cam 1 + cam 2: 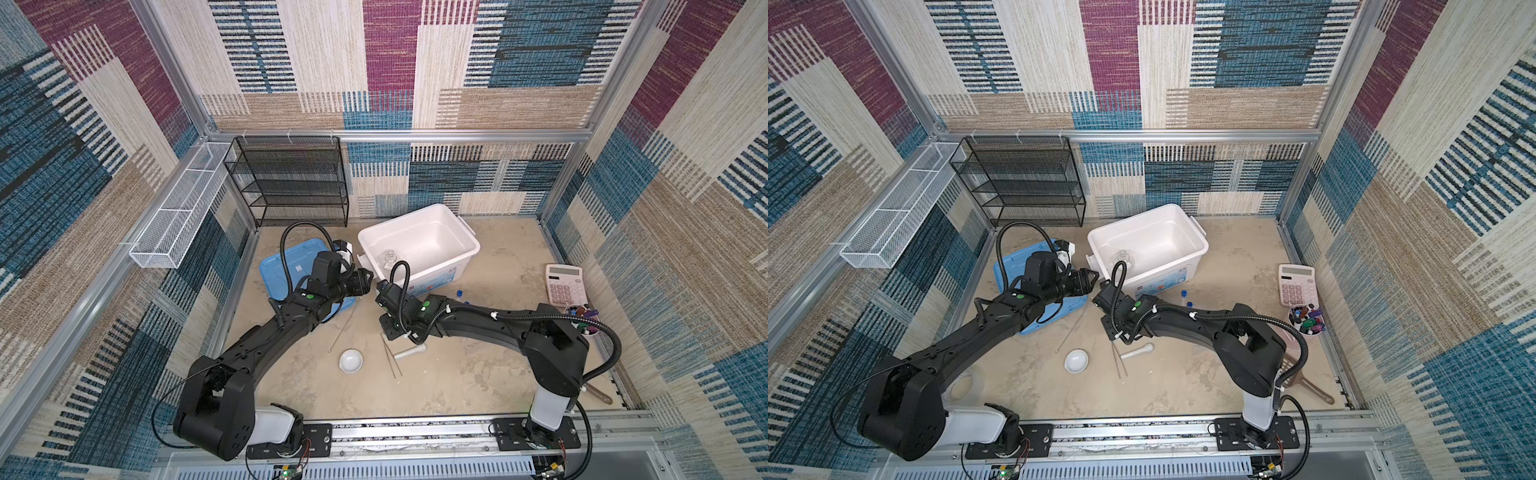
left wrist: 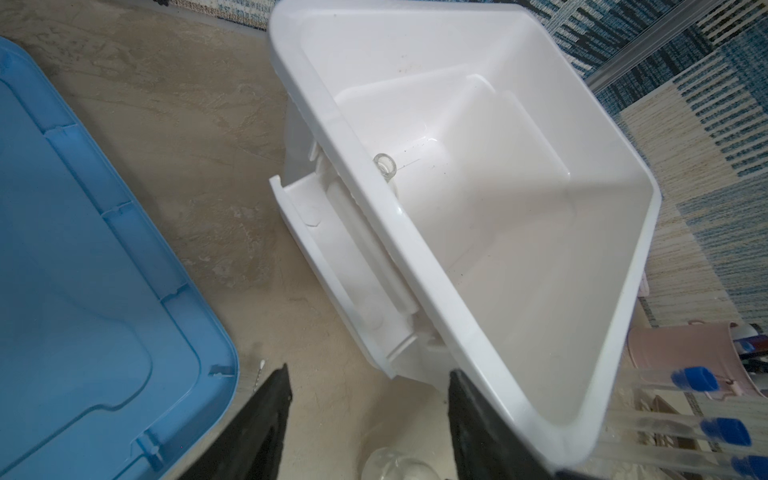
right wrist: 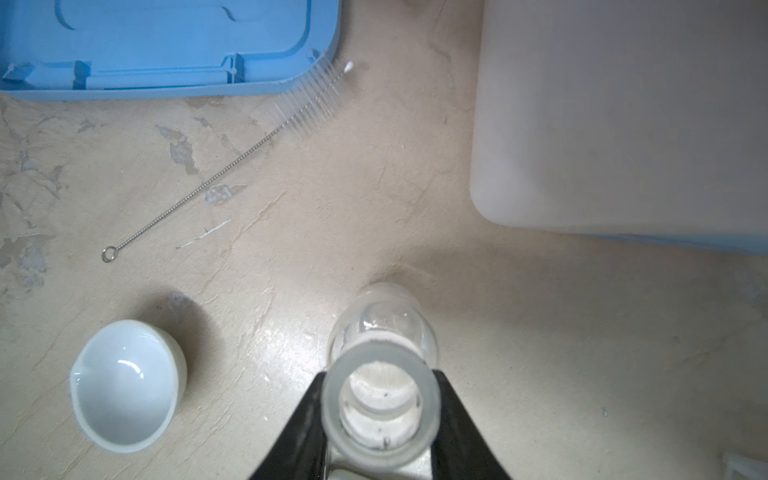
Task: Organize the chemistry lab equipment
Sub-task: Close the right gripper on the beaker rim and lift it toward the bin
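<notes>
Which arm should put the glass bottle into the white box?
Right, probably: the right gripper hugs the neck of the clear glass flask beside the white plastic bin; the left gripper is open, empty.

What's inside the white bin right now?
One clear glass flask by the near wall of the white bin; the rim hides its body in the left wrist view. Nothing else shows inside.

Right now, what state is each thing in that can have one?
glass flask: upright, unstoppered.
white bin: open, lid off, second flask inside.
blue lid: off, lying flat beside the bin.
blue-capped tubes: capped.
white bowl: upright, empty.
left gripper: open, empty.
right gripper: jaws flank the glass flask's neck; grip unclear.
</notes>
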Robot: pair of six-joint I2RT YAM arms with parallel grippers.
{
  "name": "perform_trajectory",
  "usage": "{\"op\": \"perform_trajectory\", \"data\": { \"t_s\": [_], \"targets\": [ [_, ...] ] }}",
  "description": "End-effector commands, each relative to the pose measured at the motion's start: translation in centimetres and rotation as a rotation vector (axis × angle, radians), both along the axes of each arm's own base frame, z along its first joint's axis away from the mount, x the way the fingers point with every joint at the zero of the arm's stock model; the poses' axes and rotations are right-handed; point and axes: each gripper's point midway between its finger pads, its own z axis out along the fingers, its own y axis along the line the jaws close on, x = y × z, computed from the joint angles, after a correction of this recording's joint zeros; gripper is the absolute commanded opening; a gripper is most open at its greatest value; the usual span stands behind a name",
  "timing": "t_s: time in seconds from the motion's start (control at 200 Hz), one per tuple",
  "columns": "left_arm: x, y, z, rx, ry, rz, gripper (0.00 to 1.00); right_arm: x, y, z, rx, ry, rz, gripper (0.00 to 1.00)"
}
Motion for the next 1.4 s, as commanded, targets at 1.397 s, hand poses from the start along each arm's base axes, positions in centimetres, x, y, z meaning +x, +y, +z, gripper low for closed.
{"op": "perform_trajectory", "data": {
  "t_s": [1.397],
  "targets": [
    [-0.5, 1.1, 0.8, 0.053, -0.012, 0.026, 0.63, -2.1, -3.4, 11.0, 0.149, -0.223, 0.107, 0.34]
  ]
}}
